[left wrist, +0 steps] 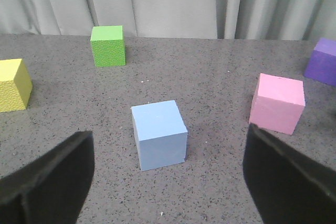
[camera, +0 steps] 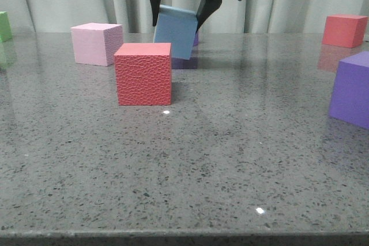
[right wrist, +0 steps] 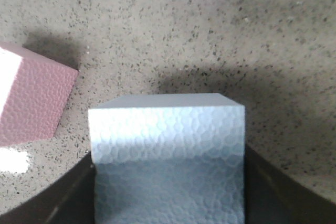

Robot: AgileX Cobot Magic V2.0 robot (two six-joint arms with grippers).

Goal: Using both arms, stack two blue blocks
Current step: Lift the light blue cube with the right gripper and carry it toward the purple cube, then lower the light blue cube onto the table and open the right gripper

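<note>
In the front view the right gripper hangs over the far middle of the grey speckled desk, its dark jaws clamped on the two sides of a blue block. That block is tilted and lifted off the desk, behind and just right of the red cube. A pink cube stands to the far left of it, a green cube at the left edge, a second red cube at the far right, and a purple cube nearer on the right.

In the left wrist view the left gripper has its jaws wide apart and holds nothing. The second blue block rests flat on the desk between and just beyond the fingers. A pink cube, a green cube, a yellow cube and a purple cube stand around it, well apart.

In the right wrist view the held blue block fills the space between the jaws, above the desk, with a pink cube beside it below.
</note>
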